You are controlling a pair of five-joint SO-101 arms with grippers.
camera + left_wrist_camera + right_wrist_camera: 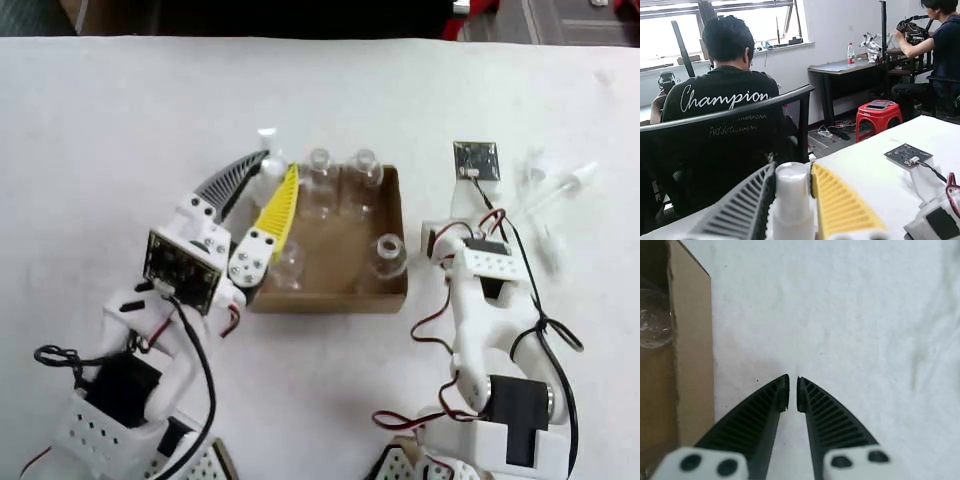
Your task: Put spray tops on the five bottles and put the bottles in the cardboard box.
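From above, the cardboard box [330,298] sits near the middle of the desk [120,120]. Four clear bottles [365,165] stand inside it, and their necks look open to me, with no sprayer on any that I can make out. At the box's far left corner the left pincer [277,163] is clenched on a capped bottle [268,145], which is upright at the box rim. I can't tell whether it is inside or just outside the wall. Loose spray tops [560,190] lie on the desk towards its right edge, well apart from the box.

Through the left wrist camera, the left pincer [792,172] has its grey and yellow fingers pressed against both sides of the capped bottle [791,200], on its white top.

Through the right wrist camera, the right pincer [792,390] is all but closed on nothing and points down at bare desk [840,300] just beside the cardboard box [692,350]. One bottle [652,320] shows inside the wall.

My guess is the job is far from done. Only one bottle seems to have its top on, and the four in the box would need theirs.
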